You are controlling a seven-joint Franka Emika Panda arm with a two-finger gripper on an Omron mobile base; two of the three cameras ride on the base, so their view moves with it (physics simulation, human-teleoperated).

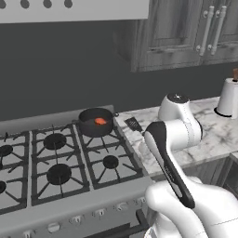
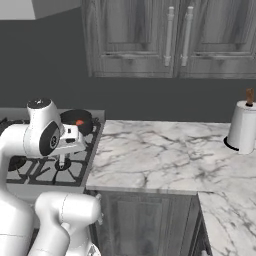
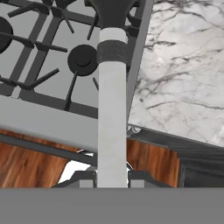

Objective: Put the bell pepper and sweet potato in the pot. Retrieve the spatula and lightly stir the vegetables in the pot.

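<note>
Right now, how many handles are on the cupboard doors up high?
2. The left handle and the right handle are long pale bars, upright and side by side where two doors meet, above the marble counter. More may be hidden outside the picture.

Upper centre of the left base view: a dark grey-black pot [image 1: 96,121] with an orange-red patch inside, too small to tell whether pepper or sweet potato. Right of it, the spatula [image 1: 134,124] shows a black head; the hand view shows its pale grey-white handle with a dark band. The counter [image 2: 165,155] is white marble, grey-veined. The cabinets [image 2: 175,37] are streaked grey wood.
</note>
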